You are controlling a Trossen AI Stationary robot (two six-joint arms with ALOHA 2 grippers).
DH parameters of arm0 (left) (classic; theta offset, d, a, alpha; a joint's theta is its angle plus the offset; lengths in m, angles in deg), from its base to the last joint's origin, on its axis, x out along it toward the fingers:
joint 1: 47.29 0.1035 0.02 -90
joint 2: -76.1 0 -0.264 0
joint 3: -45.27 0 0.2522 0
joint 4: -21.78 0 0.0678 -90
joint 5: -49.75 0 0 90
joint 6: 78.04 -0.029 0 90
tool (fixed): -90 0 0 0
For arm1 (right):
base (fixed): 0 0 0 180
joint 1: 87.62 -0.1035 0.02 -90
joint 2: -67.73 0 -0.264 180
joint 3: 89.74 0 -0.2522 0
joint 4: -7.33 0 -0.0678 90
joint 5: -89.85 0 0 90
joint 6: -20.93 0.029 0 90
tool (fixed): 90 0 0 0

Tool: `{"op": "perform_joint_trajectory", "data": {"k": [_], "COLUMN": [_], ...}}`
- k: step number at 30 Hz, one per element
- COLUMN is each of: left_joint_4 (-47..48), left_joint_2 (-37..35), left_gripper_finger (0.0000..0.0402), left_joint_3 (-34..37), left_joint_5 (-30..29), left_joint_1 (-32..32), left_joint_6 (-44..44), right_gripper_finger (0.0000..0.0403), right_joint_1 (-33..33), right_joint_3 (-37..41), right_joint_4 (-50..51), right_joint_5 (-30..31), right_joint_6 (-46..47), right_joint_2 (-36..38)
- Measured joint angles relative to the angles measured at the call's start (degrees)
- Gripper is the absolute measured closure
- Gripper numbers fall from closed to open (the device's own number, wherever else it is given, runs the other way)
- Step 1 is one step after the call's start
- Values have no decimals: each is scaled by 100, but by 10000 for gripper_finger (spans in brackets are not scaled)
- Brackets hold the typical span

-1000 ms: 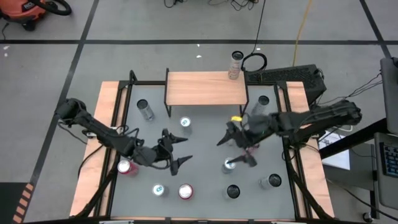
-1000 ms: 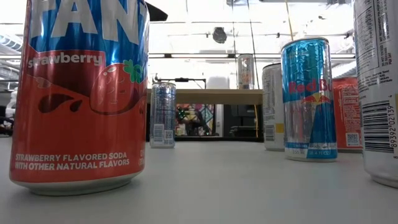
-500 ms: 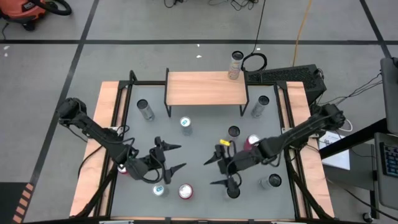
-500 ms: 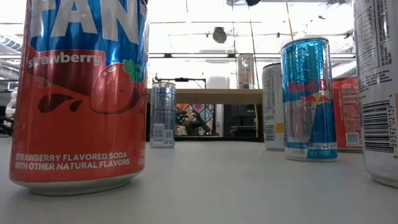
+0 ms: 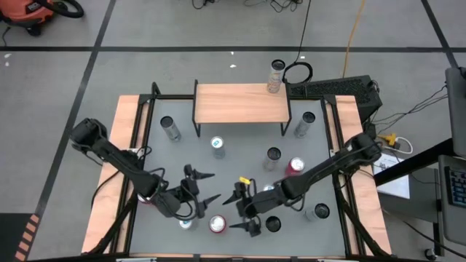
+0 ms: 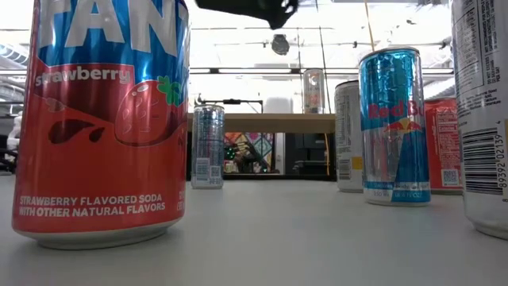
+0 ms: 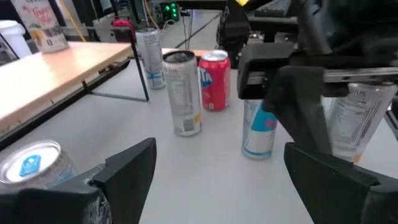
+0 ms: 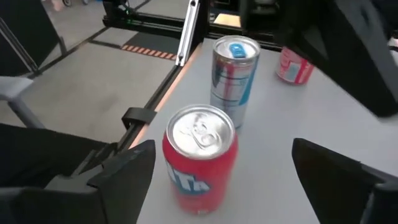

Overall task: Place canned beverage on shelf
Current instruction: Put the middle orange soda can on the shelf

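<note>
The shelf (image 5: 240, 102), a low rack with a wooden top on black legs, stands at the table's far edge. One can (image 5: 275, 76) stands on its far right corner. Several cans stand upright on the grey table. A red Fanta can (image 5: 217, 224) stands near the front edge, with a blue-topped can (image 5: 187, 222) to its left. My right gripper (image 5: 234, 214) hangs open just right of the red can (image 8: 200, 155), which stands ahead between its fingers, untouched. My left gripper (image 5: 211, 187) is open above the table, behind these two cans, holding nothing.
More cans stand at mid-table (image 5: 273, 154), (image 5: 218, 145), far left (image 5: 170, 128), far right (image 5: 306, 124) and near right (image 5: 317, 212). A red can (image 5: 145, 196) sits under my left arm. Wooden side boards (image 5: 124, 145) with black rails flank the table. The two grippers face each other closely.
My right gripper has swept from mid-table toward the near edge and to the left, sinking, and now faces the red can at the front. My left gripper has moved a little toward the near edge. No can has moved.
</note>
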Motion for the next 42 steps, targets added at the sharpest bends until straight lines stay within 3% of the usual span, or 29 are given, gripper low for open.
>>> {"op": "perform_joint_trajectory", "data": {"k": [10, 20, 42], "left_joint_4": [-86, -219, -215], "left_joint_2": [262, 262, 262], "left_gripper_finger": [47, 47, 47], "left_joint_3": [0, 0, 0], "left_joint_5": [-523, -886, -884], "left_joint_1": [-336, -522, -661], "left_joint_6": [167, 159, 165], "right_gripper_finger": [5, 4, 11], "right_joint_1": [-35, -96, -56], "right_joint_3": [-691, -715, -713], "right_joint_4": [468, 320, -302], "right_joint_5": [-2, 120, 122], "right_joint_6": [91, 150, 241], "right_joint_2": [-615, -698, -1422]}}
